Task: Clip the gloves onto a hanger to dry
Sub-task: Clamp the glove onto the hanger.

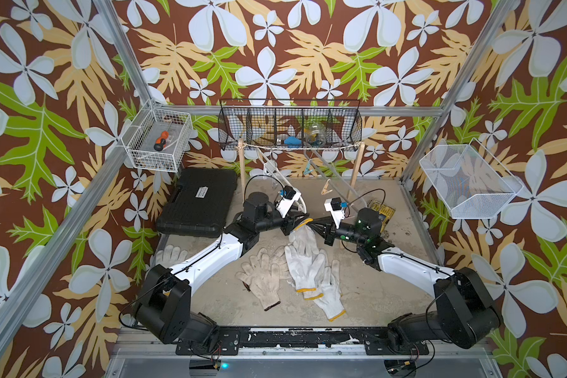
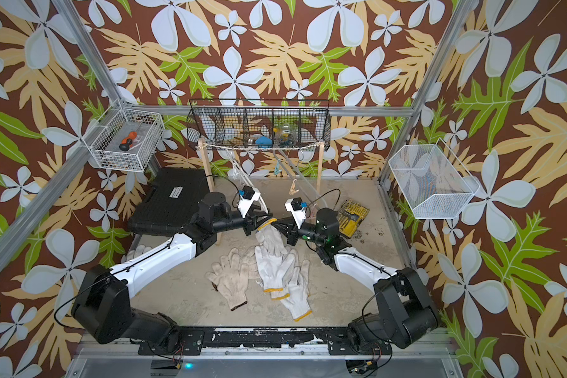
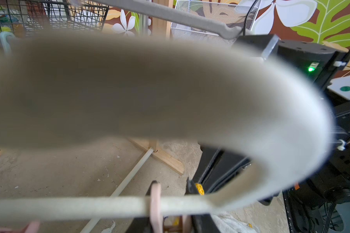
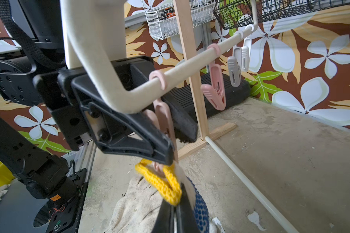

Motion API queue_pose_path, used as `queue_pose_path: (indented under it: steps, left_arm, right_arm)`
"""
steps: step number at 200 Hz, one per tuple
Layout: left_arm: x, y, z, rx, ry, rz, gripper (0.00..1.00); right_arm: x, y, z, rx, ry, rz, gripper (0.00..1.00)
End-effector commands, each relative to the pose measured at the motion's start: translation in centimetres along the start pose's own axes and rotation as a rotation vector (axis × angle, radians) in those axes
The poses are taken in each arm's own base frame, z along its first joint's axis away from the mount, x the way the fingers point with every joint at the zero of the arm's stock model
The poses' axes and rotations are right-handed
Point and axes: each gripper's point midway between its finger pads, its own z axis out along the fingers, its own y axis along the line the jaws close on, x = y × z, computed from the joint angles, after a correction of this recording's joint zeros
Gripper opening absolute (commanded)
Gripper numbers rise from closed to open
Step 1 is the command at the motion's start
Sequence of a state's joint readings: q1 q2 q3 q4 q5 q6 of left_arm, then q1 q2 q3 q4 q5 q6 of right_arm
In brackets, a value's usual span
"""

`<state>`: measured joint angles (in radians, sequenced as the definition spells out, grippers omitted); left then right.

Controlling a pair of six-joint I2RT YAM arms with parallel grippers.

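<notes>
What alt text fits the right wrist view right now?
The left gripper clamps a pink clip on the cream hanger, while the right gripper, shut on a glove, holds its yellow cuff at that clip's lower end. A second pink clip and grey clips hang farther along the bar.

walls (image 1: 308,65): brown floral print | floor (image 1: 373,304): dusty grey | frame (image 1: 126,52): aluminium posts

Gloves (image 1: 303,261) are soft knit cloth, hanger (image 4: 190,63) looks fuzzy and matt, clip (image 4: 163,117) smooth plastic, rack (image 4: 199,105) bare wood, desk (image 4: 291,151) rough, dusty.
</notes>
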<state>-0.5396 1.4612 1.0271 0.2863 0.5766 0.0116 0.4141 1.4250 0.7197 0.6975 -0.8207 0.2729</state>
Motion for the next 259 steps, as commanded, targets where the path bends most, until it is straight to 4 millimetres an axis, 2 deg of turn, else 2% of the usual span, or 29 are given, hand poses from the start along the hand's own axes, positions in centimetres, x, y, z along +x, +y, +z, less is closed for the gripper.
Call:
queue_pose_path:
  steps: [1,69,104,151,180,197,213,259]
  left_arm:
    - [-0.6,-0.1,-0.1,0.010,-0.026,-0.007,0.23]
    - [-0.6,-0.3,-0.2,0.032,-0.031,-0.047,0.30]
    - [-0.2,-0.4,-0.3,0.038,-0.020,-0.058,0.43]
    - [-0.4,0.0,-0.4,0.030,-0.024,-0.059,0.50]
    - [-0.8,0.1,-0.7,0.020,-0.031,-0.059,0.57]
    - [-0.7,0.2,-1.0,0.015,-0.027,-0.060,0.60]
    - [-0.7,0.3,-1.2,0.002,-0.024,-0.060,0.63]
    - [-0.8,0.5,-2.3,-0.027,-0.019,-0.054,0.67]
  right_arm:
    - [-1.5,0.8,0.0,-0.037,-0.059,-0.025,0.00]
    - [-1.6,0.8,-0.1,-0.032,-0.070,-0.025,0.00]
    - [-1.6,0.8,-0.1,-0.034,-0.071,-0.027,0.00]
    - [-1.5,0.7,-0.1,-0.033,-0.062,-0.033,0.00]
    - [-0.4,0.1,0.1,-0.007,-0.016,-0.045,0.00]
    - [0.4,-0.5,0.2,0.014,0.018,-0.053,0.06]
    - [0.7,-0.7,0.2,0.021,0.031,-0.061,0.17]
    - [0.9,-0.8,0.3,0.024,0.051,-0.080,0.39]
